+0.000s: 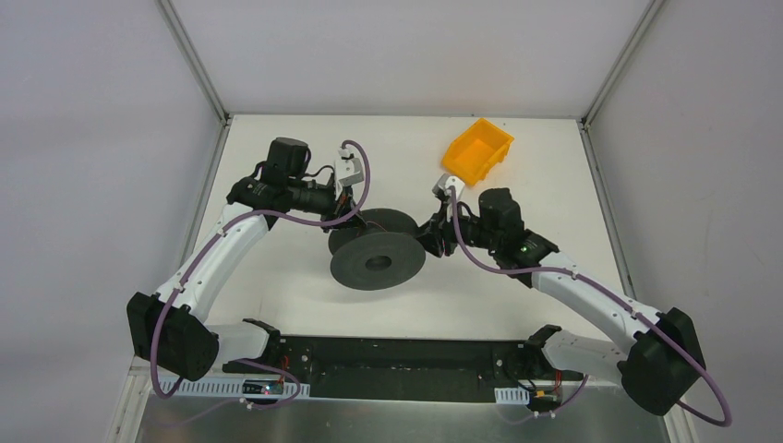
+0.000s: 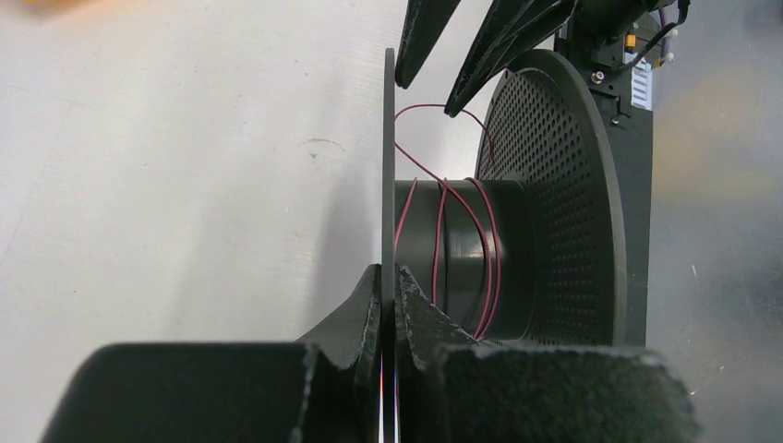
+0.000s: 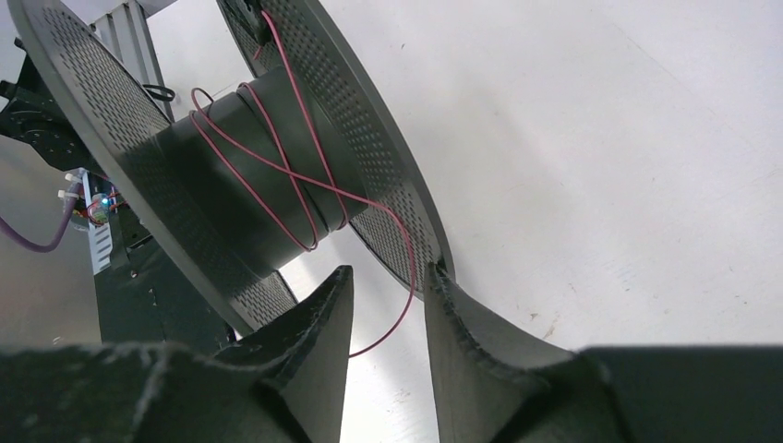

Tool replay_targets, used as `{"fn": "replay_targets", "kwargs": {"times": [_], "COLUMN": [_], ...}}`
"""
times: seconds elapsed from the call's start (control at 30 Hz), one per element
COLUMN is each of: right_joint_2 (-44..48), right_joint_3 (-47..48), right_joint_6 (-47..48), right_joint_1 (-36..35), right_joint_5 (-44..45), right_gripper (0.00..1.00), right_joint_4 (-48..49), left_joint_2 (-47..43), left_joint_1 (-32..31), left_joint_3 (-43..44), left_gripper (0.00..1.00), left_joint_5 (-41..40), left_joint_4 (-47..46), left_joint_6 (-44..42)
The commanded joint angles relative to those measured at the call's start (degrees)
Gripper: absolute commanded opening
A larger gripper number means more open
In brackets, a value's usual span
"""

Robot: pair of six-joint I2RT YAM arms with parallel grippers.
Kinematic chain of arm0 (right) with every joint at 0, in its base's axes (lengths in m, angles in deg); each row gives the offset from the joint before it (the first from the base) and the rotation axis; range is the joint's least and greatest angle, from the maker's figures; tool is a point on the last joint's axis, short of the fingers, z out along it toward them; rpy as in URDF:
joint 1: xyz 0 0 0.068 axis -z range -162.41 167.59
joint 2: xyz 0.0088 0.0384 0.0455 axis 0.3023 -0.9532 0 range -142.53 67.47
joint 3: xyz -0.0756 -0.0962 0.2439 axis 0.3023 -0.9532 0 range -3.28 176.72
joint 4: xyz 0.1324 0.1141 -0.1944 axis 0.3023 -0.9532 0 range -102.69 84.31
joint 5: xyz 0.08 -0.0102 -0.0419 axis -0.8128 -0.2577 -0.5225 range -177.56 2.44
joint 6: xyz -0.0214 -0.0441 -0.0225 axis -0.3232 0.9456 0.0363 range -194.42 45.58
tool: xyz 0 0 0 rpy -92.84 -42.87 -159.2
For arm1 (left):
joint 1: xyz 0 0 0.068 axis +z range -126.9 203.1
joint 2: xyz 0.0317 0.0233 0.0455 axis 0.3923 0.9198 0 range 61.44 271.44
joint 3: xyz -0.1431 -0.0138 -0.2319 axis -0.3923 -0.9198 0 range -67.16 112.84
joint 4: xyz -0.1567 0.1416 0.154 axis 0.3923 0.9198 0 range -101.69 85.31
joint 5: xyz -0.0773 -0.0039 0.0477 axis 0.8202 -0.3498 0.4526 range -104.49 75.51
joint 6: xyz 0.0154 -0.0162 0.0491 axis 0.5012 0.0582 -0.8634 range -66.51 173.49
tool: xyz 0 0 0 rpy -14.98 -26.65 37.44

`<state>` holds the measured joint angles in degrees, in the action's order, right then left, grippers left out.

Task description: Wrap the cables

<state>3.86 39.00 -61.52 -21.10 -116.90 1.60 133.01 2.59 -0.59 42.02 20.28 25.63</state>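
A black spool [image 1: 377, 261] with two perforated flanges hangs tilted above mid-table. A thin pinkish-red cable [image 2: 438, 249] is wound in a few loose turns round its hub [image 3: 249, 175]. My left gripper [image 2: 389, 274] is shut on the edge of the spool's thin flange [image 2: 389, 166]; it also shows in the top view [image 1: 355, 219]. My right gripper [image 3: 388, 286] is open at the spool's opposite rim, and a slack loop of the cable [image 3: 411, 281] hangs between its fingers without being pinched. It also shows in the top view [image 1: 431, 233] and in the left wrist view [image 2: 427, 97].
An orange bin [image 1: 477, 150] stands at the back right, just behind the right arm. White walls close the table [image 1: 277, 295] at the left, right and back. A black base rail [image 1: 397, 360] runs along the near edge between the arm bases.
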Motion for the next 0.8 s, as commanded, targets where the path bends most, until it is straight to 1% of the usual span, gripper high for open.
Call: {"fn": "replay_targets", "kwargs": {"times": [0.0, 0.2, 0.37, 0.5, 0.63, 0.77], "right_joint_2": [3.5, 7.3, 7.7, 9.9, 11.5, 12.7], "right_joint_3": [0.3, 1.0, 0.5, -0.2, 0.5, 0.0], "right_joint_6": [-1.2, -5.0, -7.5, -11.3, -15.6, -18.9], "right_joint_1": [0.8, 2.4, 3.1, 3.3, 3.3, 3.4], "right_joint_5": [0.2, 5.3, 10.3, 13.7, 15.9, 17.2], "right_gripper": [0.39, 0.47, 0.47, 0.48, 0.5, 0.51], "right_joint_4": [1.8, 1.4, 1.8, 2.7, -0.2, -2.3], "left_joint_2": [-1.9, -0.5, 0.7, 2.8, 5.8, 9.7], "left_joint_1": [0.6, 0.8, 0.8, 0.8, 0.8, 0.8], "left_joint_3": [-0.3, 0.1, 0.5, 1.8, 4.0, 6.1], "left_gripper": [0.0, 0.0, 0.0, 0.0, 0.0, 0.0], "left_joint_5": [3.4, 3.5, 3.1, -0.1, -1.0, -4.0], "left_joint_4": [-2.0, -2.0, -2.0, -2.6, -3.1, -4.6], "left_joint_6": [0.4, 3.0, 4.5, 8.2, 11.4, 15.2]}}
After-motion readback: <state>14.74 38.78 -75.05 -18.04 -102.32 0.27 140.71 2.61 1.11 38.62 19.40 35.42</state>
